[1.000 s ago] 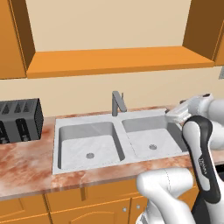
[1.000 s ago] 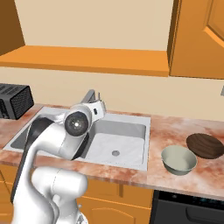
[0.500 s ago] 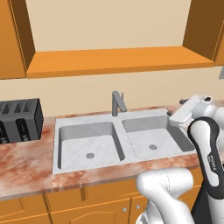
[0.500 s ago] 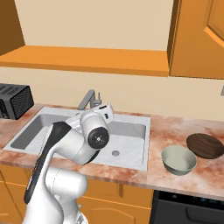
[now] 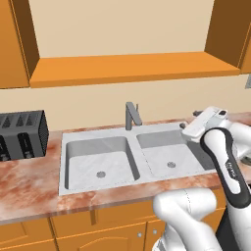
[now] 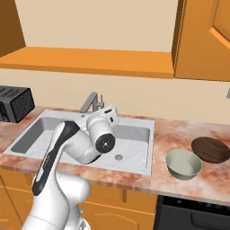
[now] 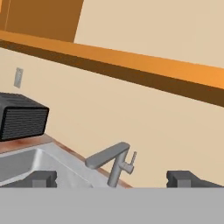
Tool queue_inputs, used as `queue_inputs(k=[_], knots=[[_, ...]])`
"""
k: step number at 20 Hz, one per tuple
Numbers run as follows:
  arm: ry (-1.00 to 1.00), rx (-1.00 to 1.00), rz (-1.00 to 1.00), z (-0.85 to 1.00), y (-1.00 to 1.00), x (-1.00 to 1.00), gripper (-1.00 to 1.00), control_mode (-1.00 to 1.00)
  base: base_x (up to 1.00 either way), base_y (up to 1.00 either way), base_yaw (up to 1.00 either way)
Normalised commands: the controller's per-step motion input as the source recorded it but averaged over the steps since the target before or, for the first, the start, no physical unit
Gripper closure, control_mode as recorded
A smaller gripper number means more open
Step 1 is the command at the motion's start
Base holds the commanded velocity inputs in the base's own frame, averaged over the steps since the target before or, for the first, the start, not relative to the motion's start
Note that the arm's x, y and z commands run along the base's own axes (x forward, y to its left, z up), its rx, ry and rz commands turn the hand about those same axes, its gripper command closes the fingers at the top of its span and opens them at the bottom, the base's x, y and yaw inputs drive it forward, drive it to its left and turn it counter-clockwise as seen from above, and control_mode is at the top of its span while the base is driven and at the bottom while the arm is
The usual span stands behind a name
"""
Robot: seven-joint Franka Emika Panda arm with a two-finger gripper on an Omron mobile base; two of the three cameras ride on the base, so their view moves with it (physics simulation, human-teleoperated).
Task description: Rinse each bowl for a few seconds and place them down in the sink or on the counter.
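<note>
Two small round bowls sit touching on the reddish-brown marbled counter (image 6: 179, 130) right of the white-grey double sink (image 6: 130, 134): a pale cream-green bowl (image 6: 183, 163) nearer, a dark brown shallow bowl (image 6: 211, 149) behind. Both look rigid, light, smooth-glazed, probably slippery; pinching a rim seems best. The empty gripper (image 7: 111, 178), fingers spread wide, faces the grey angular faucet (image 7: 111, 162).

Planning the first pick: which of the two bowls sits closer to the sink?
The pale cream-green bowl, on the counter just right of the sink; the dark brown bowl lies farther right, behind it.
</note>
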Motion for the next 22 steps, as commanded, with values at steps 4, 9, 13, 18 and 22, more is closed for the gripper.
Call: queue_inputs(k=[4,9,13,18,22], knots=[[0.00,0.05,0.01,-0.09,0.00,0.40,-1.00,-1.00,0.00,0.00,0.00],[0.00,0.04,0.01,-0.12,0.01,0.39,-1.00,-1.00,0.00,0.00,0.00],[0.00,0.00,0.00,-0.20,0.13,0.34,-1.00,-1.00,0.00,0.00,0.00],[0.00,0.00,0.00,-0.21,0.10,0.32,-1.00,-1.00,0.00,0.00,0.00],[-0.01,0.03,0.00,-0.10,0.07,0.31,-1.00,-1.00,0.00,0.00,0.00]])
